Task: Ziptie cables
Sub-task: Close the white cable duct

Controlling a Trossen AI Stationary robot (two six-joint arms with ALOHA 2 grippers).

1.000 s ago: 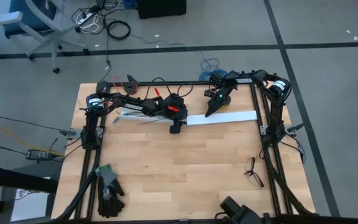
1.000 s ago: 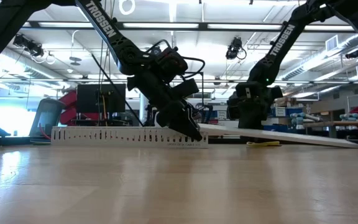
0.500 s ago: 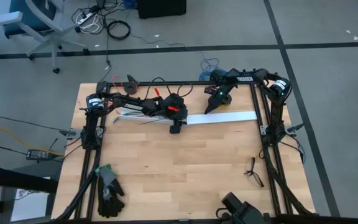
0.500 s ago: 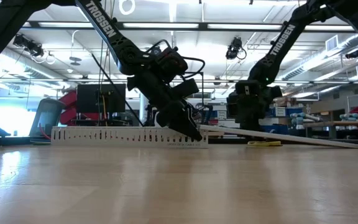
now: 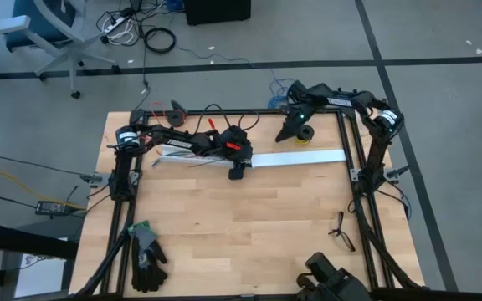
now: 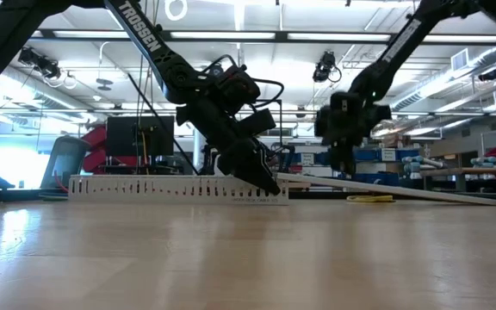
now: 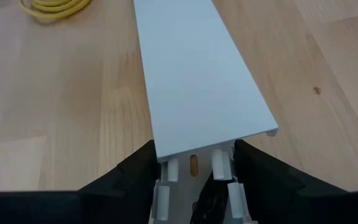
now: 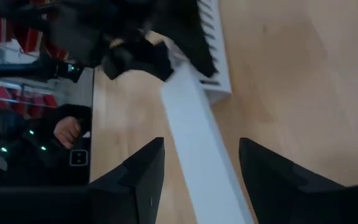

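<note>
- Left gripper [image 7: 194,148] sat low on the table [image 5: 249,226], with narrow fingers pressed against both sides of the slotted channel where the end of the white channel cover [image 7: 197,74] lay on it. It looked clamped on the channel's end.
- Right gripper [image 8: 201,142] hung above the far side of the table near the yellow wire spool [image 6: 368,199]. Its fingers were wide apart and held nothing.
- Cables [image 5: 192,161]: only a few thin wires showed, just beside the slotted channel under the left arm. They were too small to tell colours.
- Ziptie could not be made out in any view.
- Risk: the cover was tilted, one end up on the channel and the other on the wood. If the left grip slipped or twisted, the cover would likely pivot or skid across the table.
- Risk: the cover's free end lay near the spool. A sideways shove could knock the spool toward the table edge.
- Risk: the wires lay close to the left arm, so a sweep of that arm could drag or scatter them and make bundling harder.
- Risk: with the ziptie not located, the right gripper could come down on the wrong thing, such as the spool or the cover.
- Risk: both grippers were close together around the cover, so a right-arm descent near the channel's clamped end could bump the left wrist.
</note>
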